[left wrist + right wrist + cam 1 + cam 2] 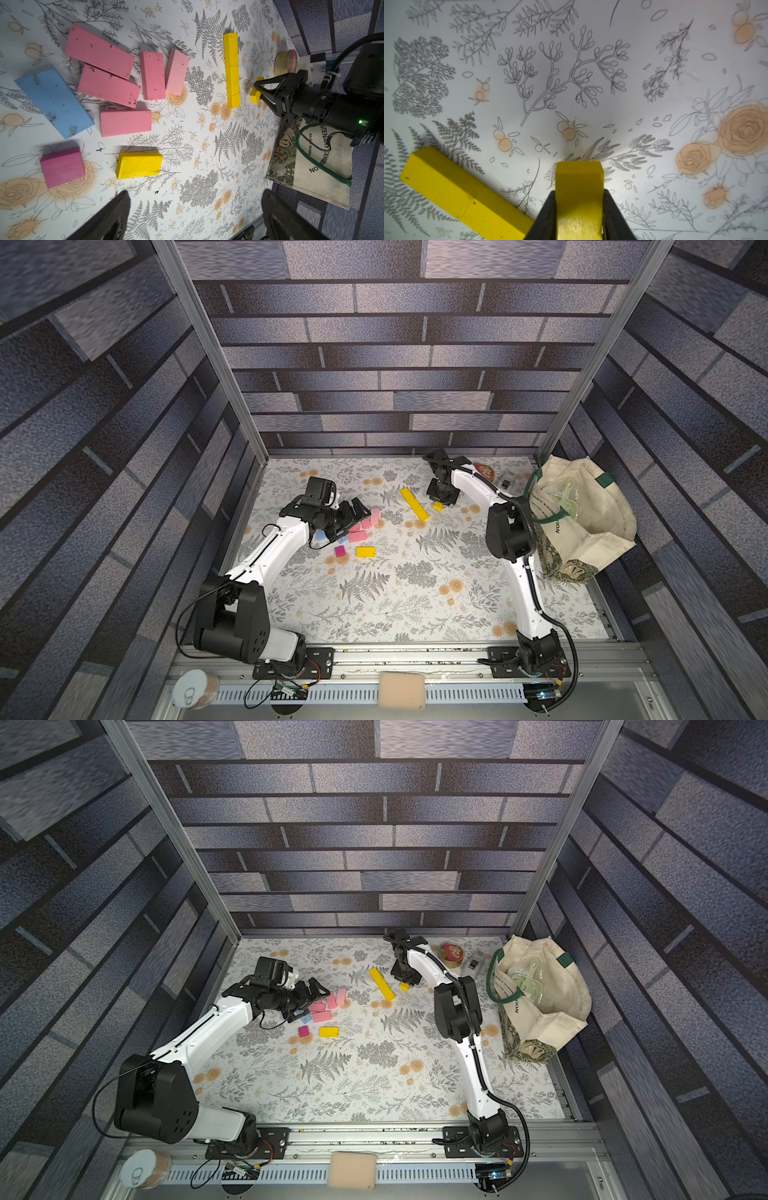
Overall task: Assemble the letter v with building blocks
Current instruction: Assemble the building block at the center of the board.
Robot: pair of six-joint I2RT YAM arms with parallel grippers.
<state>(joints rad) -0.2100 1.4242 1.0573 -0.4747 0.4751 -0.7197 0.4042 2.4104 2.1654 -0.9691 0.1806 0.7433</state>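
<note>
A slanted row of yellow building blocks (414,504) (232,70) lies end to end on the floral mat. My right gripper (441,501) (579,193) is shut on a small yellow block (579,178) (256,95) just beside the row's near end, low over the mat. Several pink blocks (108,83) (365,526), a light blue one (54,101), a magenta cube (62,166) and a lone yellow block (139,165) lie scattered at the left. My left gripper (195,197) (359,512) hovers open over this cluster, holding nothing.
A round red-and-gold tin (452,953) and a small white-grey box (508,480) sit at the back right, behind the right arm. A cream tote bag (582,510) fills the right edge. A sponge (401,691) and a can (195,689) rest on the front rail.
</note>
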